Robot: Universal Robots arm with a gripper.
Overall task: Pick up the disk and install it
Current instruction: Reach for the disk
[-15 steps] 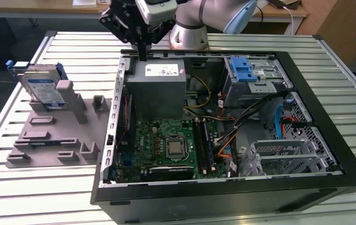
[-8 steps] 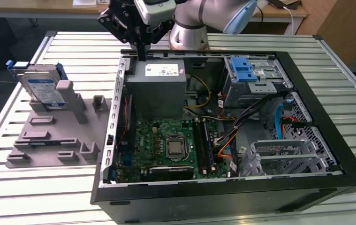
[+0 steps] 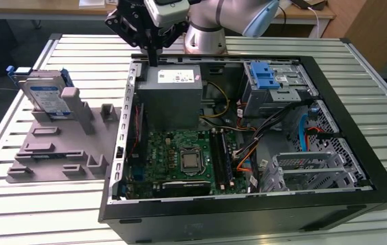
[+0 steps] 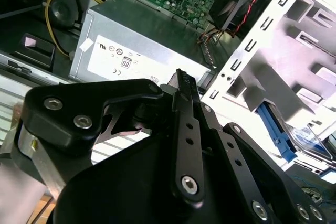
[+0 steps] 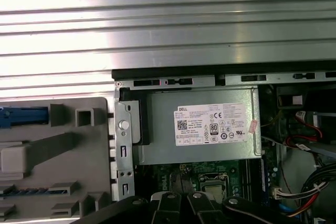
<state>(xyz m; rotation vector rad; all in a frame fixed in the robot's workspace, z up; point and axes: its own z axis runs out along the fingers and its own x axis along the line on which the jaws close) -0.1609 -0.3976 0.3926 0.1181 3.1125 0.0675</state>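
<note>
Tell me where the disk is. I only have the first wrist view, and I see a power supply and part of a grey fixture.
Observer: The disk stands on edge in the grey fixture, on the exterior view's left of the computer case.
Operator: Is the pincer near it?
Observer: No. The pincer hangs above an edge of the power supply, well apart from the disk.
Operator: Where is the drive cage?
Observer: The drive cage, with a blue latch on top, sits inside the case towards the exterior view's right, beyond the power supply.
</note>
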